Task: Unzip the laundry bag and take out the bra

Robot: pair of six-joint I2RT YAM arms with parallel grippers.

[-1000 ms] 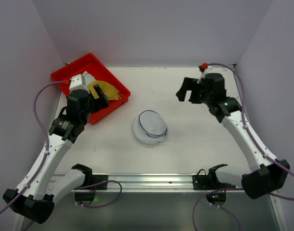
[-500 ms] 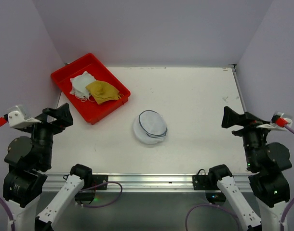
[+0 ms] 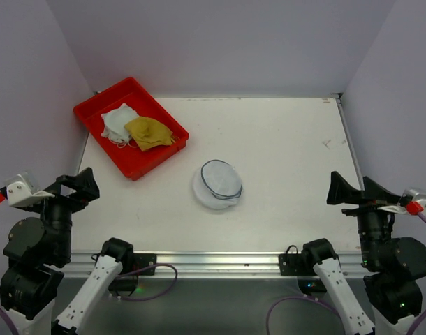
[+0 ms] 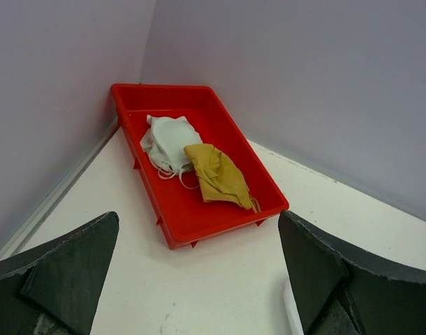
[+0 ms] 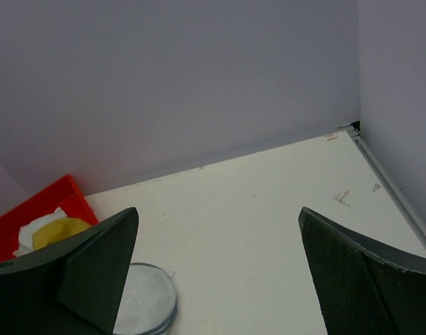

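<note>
The laundry bag (image 3: 218,185), a small round white mesh pouch ringed by a dark zip line, lies mid-table with the zip shut. I cannot make out what is inside it, and no bra shows. The bag's edge shows in the right wrist view (image 5: 149,301), and as a white sliver in the left wrist view (image 4: 290,313). My left gripper (image 3: 77,188) is open and empty, held high at the near left, far from the bag. My right gripper (image 3: 357,190) is open and empty, held high at the near right.
A red tray (image 3: 94,110) stands at the far left corner, holding a white garment (image 3: 119,122) and a mustard garment (image 3: 149,132). It also shows in the left wrist view (image 4: 199,216). Purple walls close in the left, back and right sides of the table.
Both arms have pulled back from the far half of the table to the near corners. The left gripper left the red tray. The bag has not moved.
</note>
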